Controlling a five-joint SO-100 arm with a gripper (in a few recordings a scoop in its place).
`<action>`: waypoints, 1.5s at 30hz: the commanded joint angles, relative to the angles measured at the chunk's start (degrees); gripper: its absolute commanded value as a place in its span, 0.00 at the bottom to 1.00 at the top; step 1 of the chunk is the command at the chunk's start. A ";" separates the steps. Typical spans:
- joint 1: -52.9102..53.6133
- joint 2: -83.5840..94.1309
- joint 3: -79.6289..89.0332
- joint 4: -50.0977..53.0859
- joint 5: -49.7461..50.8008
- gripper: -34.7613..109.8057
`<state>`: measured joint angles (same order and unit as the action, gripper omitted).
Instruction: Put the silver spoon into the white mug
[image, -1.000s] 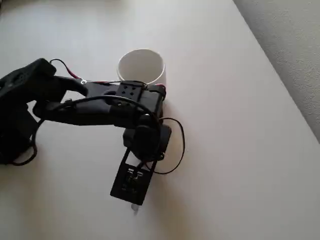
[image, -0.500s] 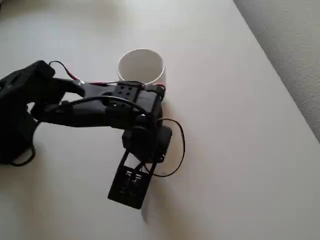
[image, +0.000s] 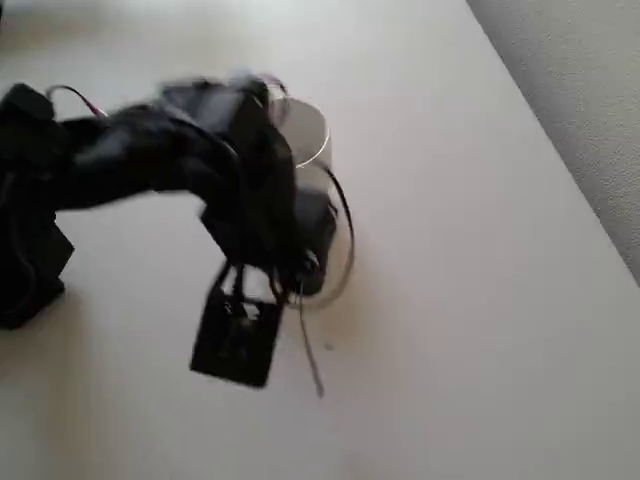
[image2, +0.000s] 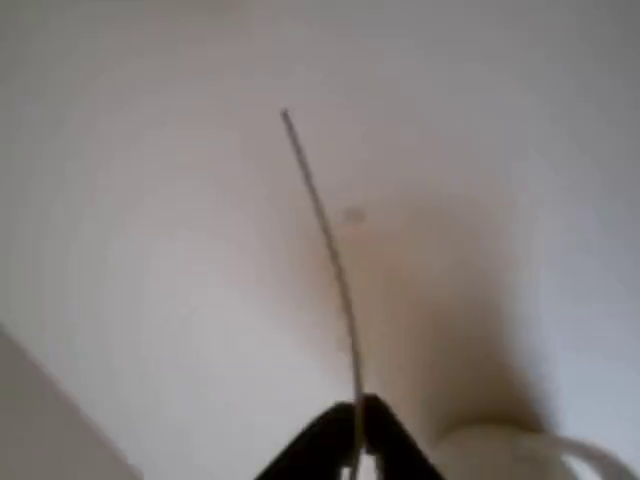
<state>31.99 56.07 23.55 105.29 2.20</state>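
Pinching the thin silver metal spoon (image2: 325, 250) edge-on near one end, the black two-finger gripper (image2: 357, 425) has its fingertips closed against the handle in the wrist view. Overhead, the blurred spoon slants down from the black arm (image: 190, 175) above the pale table (image: 480, 300). The glossy white cylindrical mug (image: 308, 135) stands behind, partly covered by the arm.

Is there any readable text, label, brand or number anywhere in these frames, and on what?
None can be read. The white mug is plain, the silver spoon held in the gripper shows no marking, and the table is bare. The arm is motion-blurred in the overhead view, so any print on it cannot be made out.
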 joint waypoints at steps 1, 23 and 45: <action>-3.69 11.95 -1.67 0.79 -0.62 0.23; -30.59 39.90 39.02 -5.54 0.09 0.23; -38.85 49.75 39.38 -2.90 1.14 0.23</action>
<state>-7.73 103.89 62.67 102.04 2.72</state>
